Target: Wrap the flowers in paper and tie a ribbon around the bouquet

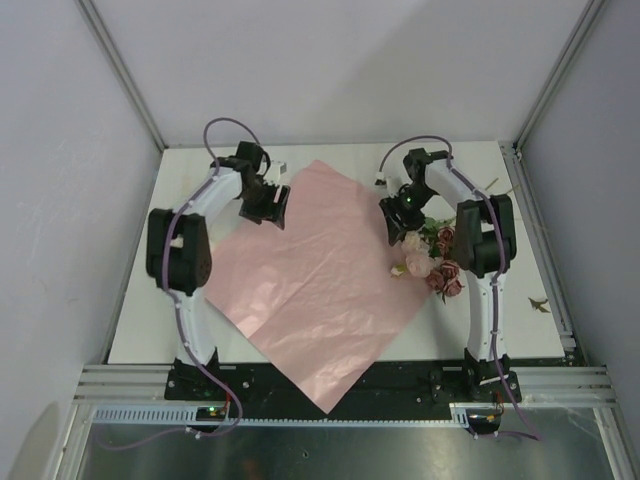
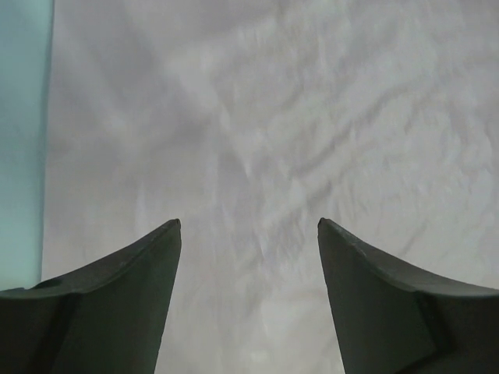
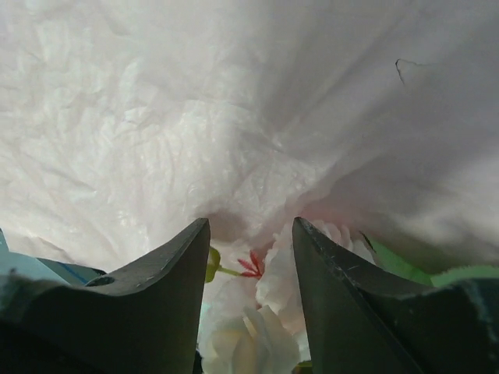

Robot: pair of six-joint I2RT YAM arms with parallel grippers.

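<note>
Flower-wrapping bench, early stage: the paper (image 1: 320, 280) lies pink side up, set as a diamond on the table (image 1: 350, 155), its near corner hanging past the table's front edge. The left gripper (image 1: 268, 205) hovers over the sheet's far-left edge, jaws parted w/ nothing btwn them. The right gripper (image 1: 398, 222) sits at the sheet's far-right edge, jaws also apart and clamped on nothing, w/ paper puckered just ahead of the tips. The flowers (image 1: 432, 262) lie against that same edge, mostly off the sheet and partly under the right arm. Risks from here: the thin sheet could tear or crumple if pinched and dragged. The right fingers, so close to the blooms, could snag a rose along w/ the paper edge and pull the bunch askew. The overhanging corner could let the sheet slide off the front.
</note>
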